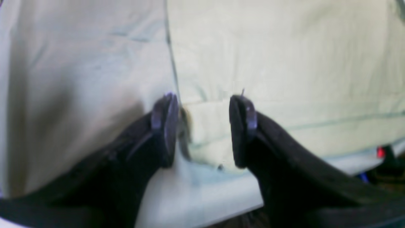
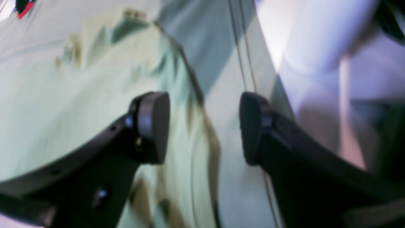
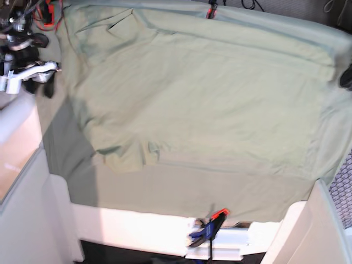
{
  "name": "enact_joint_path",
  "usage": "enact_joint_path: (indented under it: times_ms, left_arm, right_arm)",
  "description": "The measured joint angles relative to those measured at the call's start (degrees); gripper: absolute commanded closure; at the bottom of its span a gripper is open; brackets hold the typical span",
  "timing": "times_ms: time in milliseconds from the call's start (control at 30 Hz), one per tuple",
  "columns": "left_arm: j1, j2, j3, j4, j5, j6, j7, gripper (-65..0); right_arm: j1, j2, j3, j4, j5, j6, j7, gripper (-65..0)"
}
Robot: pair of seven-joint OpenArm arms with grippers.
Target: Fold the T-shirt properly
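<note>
Mostly flat, the T-shirt [image 3: 198, 104] lies spread across the middle of the worktop [image 3: 137, 223], on top of a grey-green tablecloth [image 3: 181, 192] that covers the surface and hangs over the near edge; shirt is wrinkled, one sleeve bunched toward the near left part, another reaching to the far left corner; the shirt's right side runs close to the worktop's right edge.

Left gripper [image 1: 202, 126] has its two dark fingers apart, nothing between them; in the left wrist view it hovers over a hemmed edge of the shirt [image 1: 284, 63], tablecloth [image 1: 79, 79] showing beside it; whether a finger touches cloth cannot be told, view is blurred.

Right gripper [image 2: 204, 126] is also spread apart and holds nothing; right wrist view shows it over the shirt's edge [image 2: 79, 104], with the tablecloth [image 2: 234, 95] between the fingers; picture is motion-blurred, contact unclear.

In the base view a bit of arm hardware shows at the far left corner; a clamp [image 3: 212, 225] with red and blue handles grips the near edge; another clamp [image 3: 210, 9] sits at the far edge.
</note>
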Motion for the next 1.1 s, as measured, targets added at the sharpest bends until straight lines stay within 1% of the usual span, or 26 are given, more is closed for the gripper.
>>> enact_joint_path:
  times_ms: [133, 300, 367, 467, 500, 600, 733, 833, 933, 1033, 1100]
  left_arm:
    - [0.0, -0.1, 0.0, 1.4, 1.5, -0.1, 0.0, -30.2]
    - [0.0, 0.0, 0.0, 1.4, 1.4, -0.1, 0.0, -30.2]
    - [0.0, 0.0, 0.0, 1.4, 1.5, -0.1, -0.8, -30.2]
    - [0.0, 0.0, 0.0, 1.4, 1.7, -0.1, -2.0, -30.2]
    - [0.0, 0.0, 0.0, 1.4, 2.2, -0.1, -2.8, -30.2]
    - [0.0, 0.0, 0.0, 1.4, 4.8, -0.1, -3.5, -30.2]
    - [-0.2, 0.3, 0.0, 1.4, 5.3, -0.2, -4.5, -30.1]
    - [-2.3, 1.5, 0.5, 1.4, 10.4, -0.1, -5.3, -30.1]
    - [-5.9, 1.7, 3.1, 1.1, 15.4, 0.2, -7.2, -30.1]
    - [-11.5, 1.5, 7.7, -0.2, 20.2, 2.2, -9.7, -30.1]
    - [-15.7, 1.6, 11.6, -2.8, 22.9, 4.3, -11.6, -30.1]
  right_arm:
    - [11.3, -0.2, -3.2, -16.7, -3.3, -0.7, 1.6, -35.2]
    - [24.0, 0.0, -3.7, -36.5, -5.2, -1.3, 4.5, -35.2]
    - [27.0, 0.0, -3.7, -41.7, -5.0, -1.2, 4.9, -35.2]
    - [28.5, -0.3, -4.6, -46.9, -5.1, 0.0, 5.1, -35.2]
    - [28.5, -0.4, -5.3, -47.8, -4.7, 0.1, 7.1, -35.2]
    - [28.9, -0.1, -8.4, -49.7, -4.9, 0.3, 8.7, -35.2]
    - [28.9, -1.0, -10.4, -49.8, -4.9, 0.3, 9.4, -35.2]
    - [28.9, -2.3, -10.8, -49.5, -4.9, 1.0, 9.6, -35.2]
    - [28.9, -3.5, -10.8, -49.3, -4.9, 1.3, 9.8, -35.2]
    - [28.9, -4.2, -10.8, -48.6, -5.0, 1.3, 9.6, -35.1]
    - [28.9, -4.3, -10.9, -48.3, -5.0, 1.4, 9.2, -35.1]
